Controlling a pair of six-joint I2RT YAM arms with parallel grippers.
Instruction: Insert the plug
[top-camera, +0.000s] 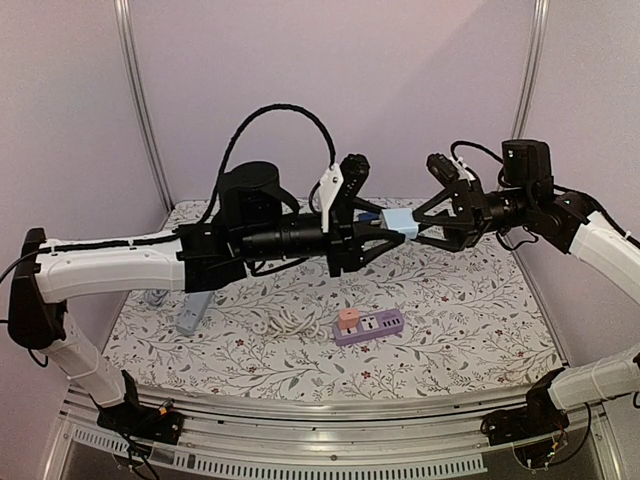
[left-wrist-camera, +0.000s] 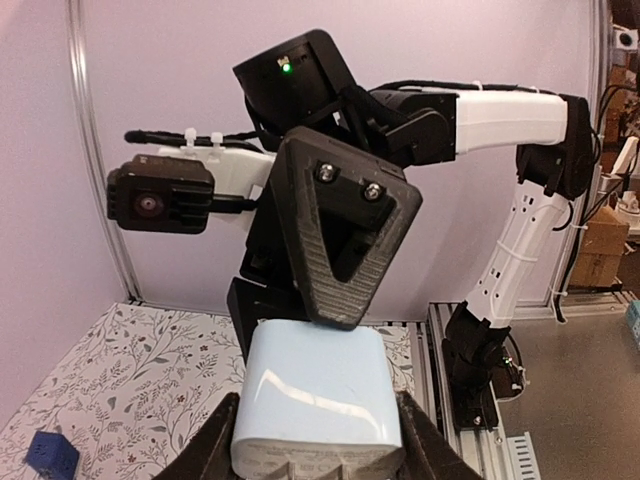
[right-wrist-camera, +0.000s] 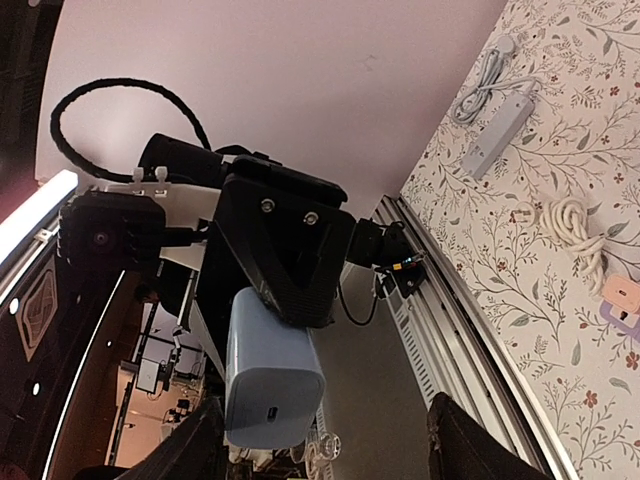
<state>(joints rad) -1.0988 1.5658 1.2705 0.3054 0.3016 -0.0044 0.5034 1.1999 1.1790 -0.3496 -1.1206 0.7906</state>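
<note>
two robot arms meet high above the purple power strip (top-camera: 368, 327) that lies on the flowery tabletop (top-camera: 470, 330). the light blue plug (top-camera: 401, 223) is up in the air over the strip. the left claw (left-wrist-camera: 318, 450) is clamped on the plug's sides. the right claw (right-wrist-camera: 320, 445) sits around the plug's other end with its fingers apart, and one finger (right-wrist-camera: 470, 445) is not touching it. a white cord (top-camera: 288, 322) lies coiled just beside the strip.
</note>
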